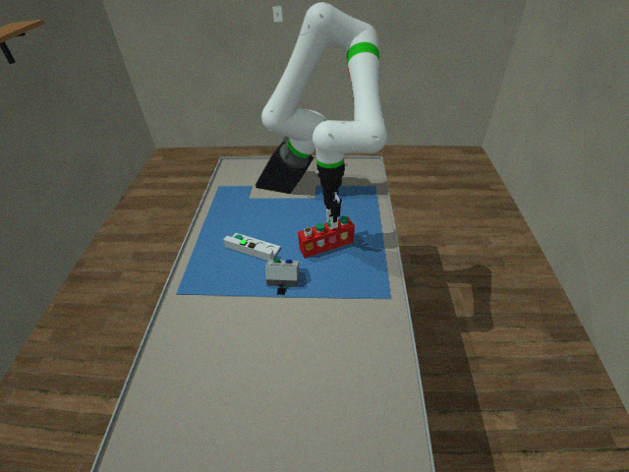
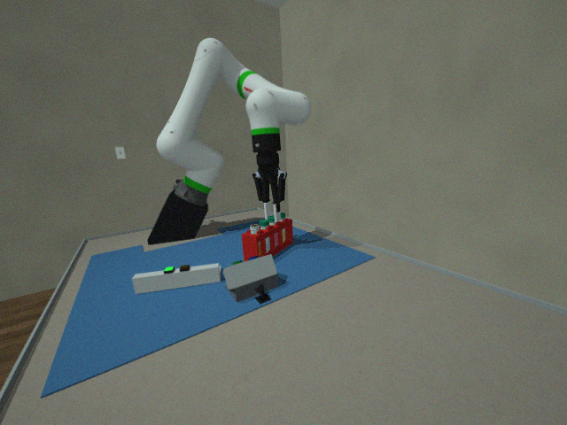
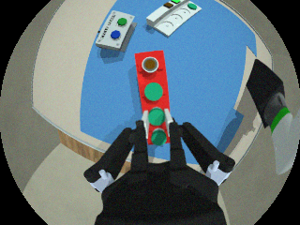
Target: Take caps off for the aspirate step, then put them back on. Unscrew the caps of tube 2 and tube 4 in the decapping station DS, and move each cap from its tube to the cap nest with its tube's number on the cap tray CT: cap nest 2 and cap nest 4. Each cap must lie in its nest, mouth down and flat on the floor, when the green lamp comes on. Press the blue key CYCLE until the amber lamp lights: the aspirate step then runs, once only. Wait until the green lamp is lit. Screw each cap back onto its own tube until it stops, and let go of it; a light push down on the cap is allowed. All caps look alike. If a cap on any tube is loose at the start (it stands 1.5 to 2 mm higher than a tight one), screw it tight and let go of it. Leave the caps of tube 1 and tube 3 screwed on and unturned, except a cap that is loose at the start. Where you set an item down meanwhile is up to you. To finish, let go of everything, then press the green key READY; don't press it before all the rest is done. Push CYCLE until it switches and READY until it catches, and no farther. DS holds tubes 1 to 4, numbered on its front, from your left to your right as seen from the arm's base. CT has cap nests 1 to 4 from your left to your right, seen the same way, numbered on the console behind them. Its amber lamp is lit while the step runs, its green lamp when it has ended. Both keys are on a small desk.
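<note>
The red decapping station [image 1: 325,238] stands on the blue mat. It also shows in the side view [image 2: 267,240] and the wrist view [image 3: 153,97]. My gripper [image 1: 332,221] points straight down over it and is shut on the green cap of tube 2 [image 3: 157,115], which sits on its tube. Tube 1 [image 1: 344,219] and tube 3 [image 1: 319,226] carry green caps. Tube 4 [image 1: 307,231] stands open with no cap. On the white cap tray [image 1: 252,244] the green lamp [image 2: 168,269] is lit and the amber lamp [image 2: 184,267] is dark. A green cap [image 3: 193,7] lies at one end of the tray.
The grey key desk [image 1: 281,271] stands in front of the tray, with the green key [image 3: 123,22] and the blue key [image 3: 115,34] on top. The arm's black base [image 1: 281,172] is behind the mat. A raised rim runs along the table edges.
</note>
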`<state>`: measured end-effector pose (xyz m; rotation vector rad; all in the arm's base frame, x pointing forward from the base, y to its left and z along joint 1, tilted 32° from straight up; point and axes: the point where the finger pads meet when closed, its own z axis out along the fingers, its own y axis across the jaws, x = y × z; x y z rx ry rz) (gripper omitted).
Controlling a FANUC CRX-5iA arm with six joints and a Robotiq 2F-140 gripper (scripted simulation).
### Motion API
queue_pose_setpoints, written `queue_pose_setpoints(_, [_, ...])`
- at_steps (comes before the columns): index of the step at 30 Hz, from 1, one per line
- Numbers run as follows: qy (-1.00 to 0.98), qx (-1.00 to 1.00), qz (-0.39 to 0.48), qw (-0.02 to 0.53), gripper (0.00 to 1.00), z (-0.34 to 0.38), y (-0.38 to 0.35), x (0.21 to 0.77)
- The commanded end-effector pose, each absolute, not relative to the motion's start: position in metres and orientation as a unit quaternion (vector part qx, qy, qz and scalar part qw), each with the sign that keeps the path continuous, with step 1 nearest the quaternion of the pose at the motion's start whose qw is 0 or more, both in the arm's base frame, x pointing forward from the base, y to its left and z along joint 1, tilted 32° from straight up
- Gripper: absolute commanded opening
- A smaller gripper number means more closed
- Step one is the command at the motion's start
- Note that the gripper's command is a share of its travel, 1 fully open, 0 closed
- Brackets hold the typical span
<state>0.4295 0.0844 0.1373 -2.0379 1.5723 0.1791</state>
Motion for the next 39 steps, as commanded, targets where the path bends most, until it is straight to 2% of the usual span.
queue_pose_setpoints(1, [0.684,-0.677,0.094,0.256,0.0,0.1373,0.085,0.4299])
queue_pose_setpoints(7, [0.762,-0.588,0.125,0.242,0.0,0.1371,0.0852,0.4299])
queue_pose_setpoints(16, [0.762,-0.588,0.125,0.242,0.0,0.1371,0.0852,0.4299])
queue_pose_setpoints(17, [0.762,-0.588,0.125,0.242,0.35,0.1371,0.0852,0.4299])
queue_pose_setpoints(30, [0.737,-0.619,0.114,0.247,0.35,0.1375,0.0849,0.4298])
queue_pose_setpoints(39, [0.563,-0.781,0.05,0.268,0.35,0.1375,0.0849,0.4298])
